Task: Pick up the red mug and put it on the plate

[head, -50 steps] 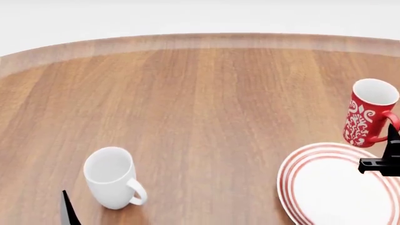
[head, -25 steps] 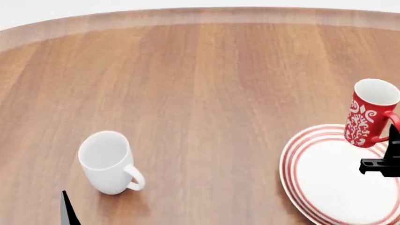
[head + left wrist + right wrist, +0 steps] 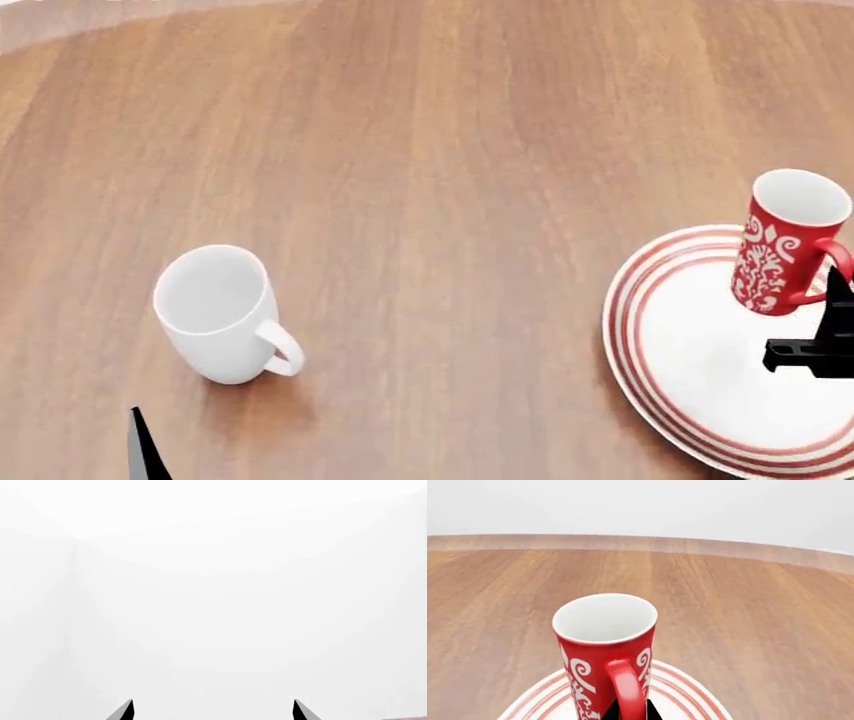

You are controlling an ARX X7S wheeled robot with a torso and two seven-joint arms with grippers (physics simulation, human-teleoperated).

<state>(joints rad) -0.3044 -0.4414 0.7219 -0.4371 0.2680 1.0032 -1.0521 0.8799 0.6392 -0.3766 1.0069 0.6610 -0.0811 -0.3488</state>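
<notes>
The red mug [image 3: 783, 243] with white swirls hangs upright over the far edge of the plate [image 3: 694, 370], a white disc with red rings at the right of the head view. My right gripper [image 3: 838, 310] is shut on the mug's handle [image 3: 626, 690], its dark fingertips [image 3: 654, 711] pressing each side of it. In the right wrist view the red mug [image 3: 602, 650] fills the middle, and the plate [image 3: 684, 700] lies below it. My left gripper [image 3: 212, 710] is open, facing only blank white background. One left fingertip [image 3: 144, 448] shows at the head view's bottom left.
A plain white mug [image 3: 220, 315] stands on the wooden table [image 3: 441, 180] at the left, handle toward the right front. The table's rounded far edge [image 3: 694, 547] shows in the right wrist view.
The head view has tilted down: the table edge has slid out of the top, and the white mug and plate sit higher in frame. The plate now lies under the held red mug.
</notes>
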